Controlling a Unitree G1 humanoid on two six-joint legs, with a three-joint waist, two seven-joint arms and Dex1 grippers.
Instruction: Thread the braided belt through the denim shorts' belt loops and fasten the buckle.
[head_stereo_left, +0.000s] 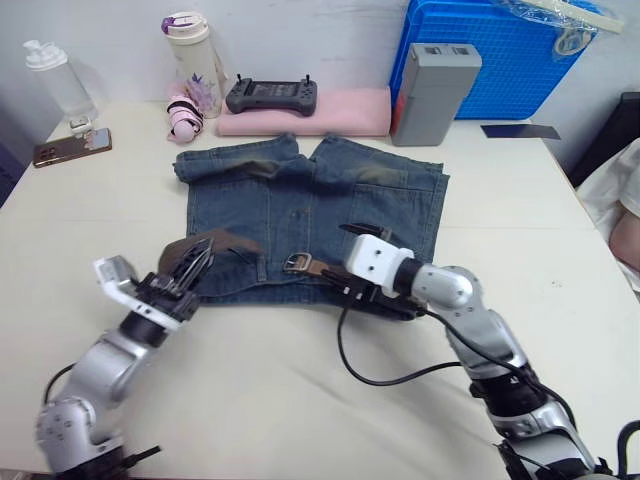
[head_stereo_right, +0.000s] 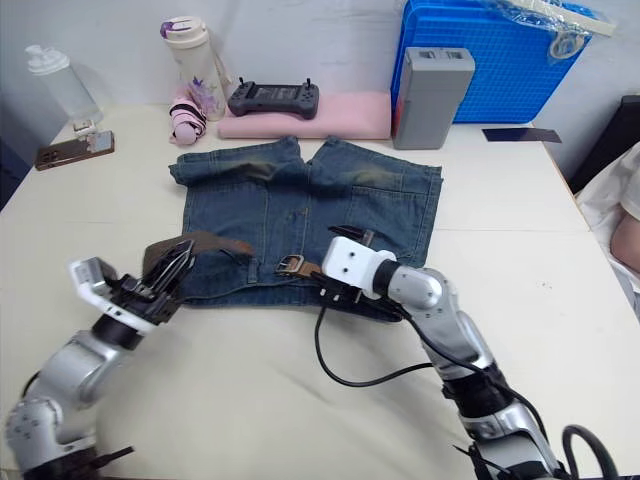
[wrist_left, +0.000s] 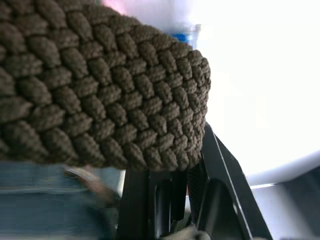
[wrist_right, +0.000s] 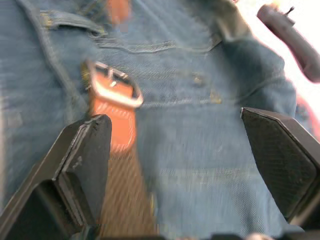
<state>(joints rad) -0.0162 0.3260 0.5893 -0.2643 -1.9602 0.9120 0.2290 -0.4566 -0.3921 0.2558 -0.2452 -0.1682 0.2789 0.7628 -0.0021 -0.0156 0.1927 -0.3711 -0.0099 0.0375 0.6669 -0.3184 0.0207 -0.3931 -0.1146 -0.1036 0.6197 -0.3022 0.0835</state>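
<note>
The faded denim shorts (head_stereo_left: 310, 205) lie flat on the table, waistband toward me. The braided belt (head_stereo_left: 225, 243) arches up off the waistband's left end. My left gripper (head_stereo_left: 198, 260) is shut on that dark woven strap (wrist_left: 100, 85). The silver buckle (head_stereo_left: 296, 263) with its tan leather piece lies at the waistband's middle. My right gripper (wrist_right: 175, 130) hovers open just right of the buckle (wrist_right: 112, 87), jaws wide apart over the denim. I cannot make out the belt loops clearly.
Along the back stand a pink folded cloth (head_stereo_left: 305, 112) with a black controller (head_stereo_left: 272, 96) on it, a grey box (head_stereo_left: 435, 92), a blue crate (head_stereo_left: 500, 55), two bottles (head_stereo_left: 192, 60) and a phone (head_stereo_left: 70, 147). A black cable (head_stereo_left: 390, 378) trails from my right wrist.
</note>
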